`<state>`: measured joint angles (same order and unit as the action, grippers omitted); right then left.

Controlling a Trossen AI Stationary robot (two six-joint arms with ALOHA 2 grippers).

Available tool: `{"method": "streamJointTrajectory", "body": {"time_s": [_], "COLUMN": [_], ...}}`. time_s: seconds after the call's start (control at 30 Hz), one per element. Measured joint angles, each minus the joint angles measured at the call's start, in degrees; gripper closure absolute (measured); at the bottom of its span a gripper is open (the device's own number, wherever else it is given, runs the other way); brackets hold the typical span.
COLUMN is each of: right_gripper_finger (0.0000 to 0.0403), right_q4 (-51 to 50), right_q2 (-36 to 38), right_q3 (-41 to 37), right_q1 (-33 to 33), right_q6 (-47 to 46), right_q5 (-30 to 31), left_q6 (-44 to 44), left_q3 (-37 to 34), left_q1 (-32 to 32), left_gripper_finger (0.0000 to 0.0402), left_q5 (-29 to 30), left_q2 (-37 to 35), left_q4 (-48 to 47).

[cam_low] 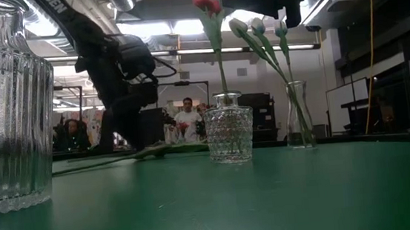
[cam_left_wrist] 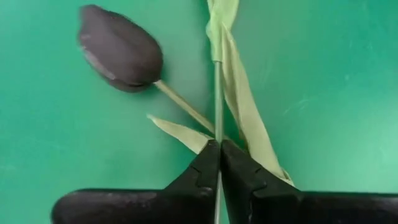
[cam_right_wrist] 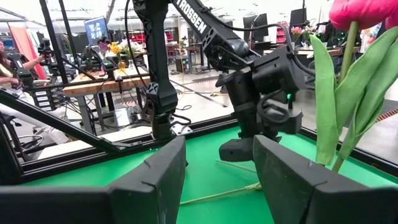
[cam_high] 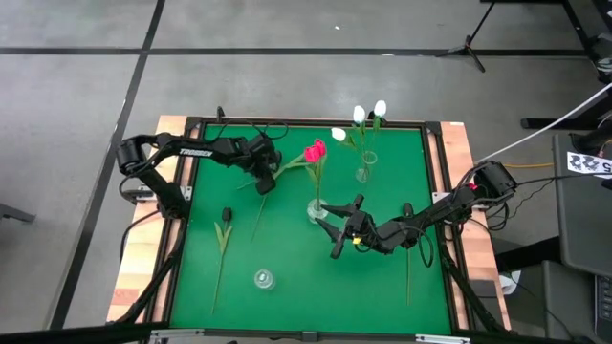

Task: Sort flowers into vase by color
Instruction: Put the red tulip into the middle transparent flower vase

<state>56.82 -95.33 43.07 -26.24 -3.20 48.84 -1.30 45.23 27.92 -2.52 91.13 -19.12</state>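
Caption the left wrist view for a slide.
Left gripper shut on a thin flower stem lying on the green mat, beside a dark tulip head.

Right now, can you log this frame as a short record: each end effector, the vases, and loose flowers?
left end effector: shut on flower stem lying on the mat
right end effector: open, empty, beside pink-flower vase
white-flower vase: three white tulips
empty vase: near front edge
loose flowers: dark tulip lying on green mat
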Motion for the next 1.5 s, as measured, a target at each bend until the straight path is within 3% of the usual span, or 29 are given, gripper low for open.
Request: {"method": "streamJointTrajectory", "body": {"time_s": [0.13, 0.47, 0.83, 1.27, 1.5], "right_gripper_finger": [0.0217, 0.0217, 0.0217, 0.0217, 0.0217], "right_q4": [0.0, -0.1, -0.4, -0.6, -0.9], "right_q2": [0.0, 0.0, 0.0, 0.0, 0.0], "right_q3": [0.0, 0.0, 0.0, 0.0, 0.0], "right_q1": [0.0, 0.0, 0.0, 0.0, 0.0], "right_q6": [0.0, 0.0, 0.0, 0.0, 0.0], "right_q5": [0.0, 0.0, -0.1, 0.0, 0.0], "left_q6": [-1.6, -5.4, -2.5, 1.6, 1.5], "left_q3": [0.7, 1.0, 1.0, 1.0, 1.0], "left_q1": [0.0, 0.4, 1.0, 1.0, 1.0], "left_gripper_finger": [0.0391, 0.0323, 0.0333, 0.0190, 0.0184], "left_q5": [0.1, 2.0, 5.8, 3.0, 2.5], "left_q2": [-1.6, -3.3, -4.2, -3.2, 1.3], "left_q4": [0.9, 0.9, -0.8, -7.1, -6.1]}}
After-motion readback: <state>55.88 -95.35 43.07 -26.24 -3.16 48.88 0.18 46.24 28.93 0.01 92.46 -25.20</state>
